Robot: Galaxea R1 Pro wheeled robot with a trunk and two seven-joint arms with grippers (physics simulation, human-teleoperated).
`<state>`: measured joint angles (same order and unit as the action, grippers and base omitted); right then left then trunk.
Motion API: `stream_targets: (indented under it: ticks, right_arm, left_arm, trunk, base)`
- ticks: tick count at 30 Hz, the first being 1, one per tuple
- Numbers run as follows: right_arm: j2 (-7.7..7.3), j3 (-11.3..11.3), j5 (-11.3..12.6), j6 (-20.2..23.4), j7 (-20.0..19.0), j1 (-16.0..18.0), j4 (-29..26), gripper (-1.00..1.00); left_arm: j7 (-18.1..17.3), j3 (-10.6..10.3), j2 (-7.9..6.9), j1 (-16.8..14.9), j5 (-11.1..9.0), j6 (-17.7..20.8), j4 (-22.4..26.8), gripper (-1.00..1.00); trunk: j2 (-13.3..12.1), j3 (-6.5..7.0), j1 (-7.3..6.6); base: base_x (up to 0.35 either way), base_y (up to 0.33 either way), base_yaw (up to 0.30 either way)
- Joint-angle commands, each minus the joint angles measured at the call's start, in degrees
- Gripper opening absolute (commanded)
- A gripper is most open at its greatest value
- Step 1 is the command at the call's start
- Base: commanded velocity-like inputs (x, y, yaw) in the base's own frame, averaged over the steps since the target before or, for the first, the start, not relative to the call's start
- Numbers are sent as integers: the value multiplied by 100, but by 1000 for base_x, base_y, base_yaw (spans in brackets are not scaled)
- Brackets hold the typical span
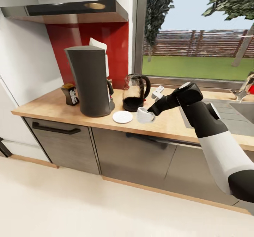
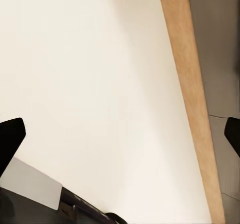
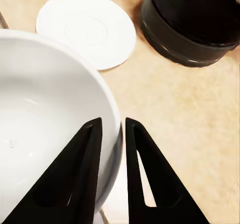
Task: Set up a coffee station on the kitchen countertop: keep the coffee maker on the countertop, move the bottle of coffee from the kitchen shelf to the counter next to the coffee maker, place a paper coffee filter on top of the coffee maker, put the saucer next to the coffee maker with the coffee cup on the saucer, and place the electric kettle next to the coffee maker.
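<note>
Right pincer (image 3: pixel 111 134) clamped on coffee cup (image 1: pixel 145 115) rim; saucer (image 1: pixel 122 117) just beyond it, empty. Kettle (image 1: pixel 135 92), bottle (image 1: pixel 71 94), filter (image 1: pixel 98 44) placed. Left pincer (image 2: pixel 120 134) spread, idle.

head: high, looking down at kitchen countertop (image 1: pixel 53 105) | right wrist: close above it, shares saucer (image 3: pixel 87 28) | left wrist: faces floor (image 2: pixel 90 84)

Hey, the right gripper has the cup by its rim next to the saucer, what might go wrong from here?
1. The right gripper pinches only the thin rim of the coffee cup, one finger inside; the cup might tilt or slip during the move.
2. The saucer is small and lies loose on the kitchen countertop; an off-centre landing could shove it or leave the cup half off.
3. The electric kettle stands close behind; a wide swing may knock it.
</note>
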<state>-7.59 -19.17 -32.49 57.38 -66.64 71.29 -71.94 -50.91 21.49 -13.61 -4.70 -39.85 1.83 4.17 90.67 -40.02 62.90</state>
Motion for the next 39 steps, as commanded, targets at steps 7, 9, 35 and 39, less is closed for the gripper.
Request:
stream_targets:
  ticks: [7,9,35,39]
  right_arm:
    - [-6,-8,-56,28,-60,8,-6,-100]
    - [-6,-8,-56,28,-60,8,-5,-100]
    - [-15,1,-62,28,-60,8,-5,-100]
    - [-15,1,-59,28,-60,8,-5,-100]
  left_arm:
    - [-16,4,-1,-3,-12,19,-4,100]
    - [-16,4,-1,-3,-12,19,-4,100]
    - [-15,5,-1,-4,-14,19,-8,100]
    - [-11,5,-1,-4,-14,19,-9,100]
  trunk:
    - [3,-5,0]
    - [3,-3,0]
    - [3,17,0]
    - [3,18,0]
  base:
    - [0,299,-19]
    - [0,291,-120]
    - [67,149,-126]
    - [3,170,-177]
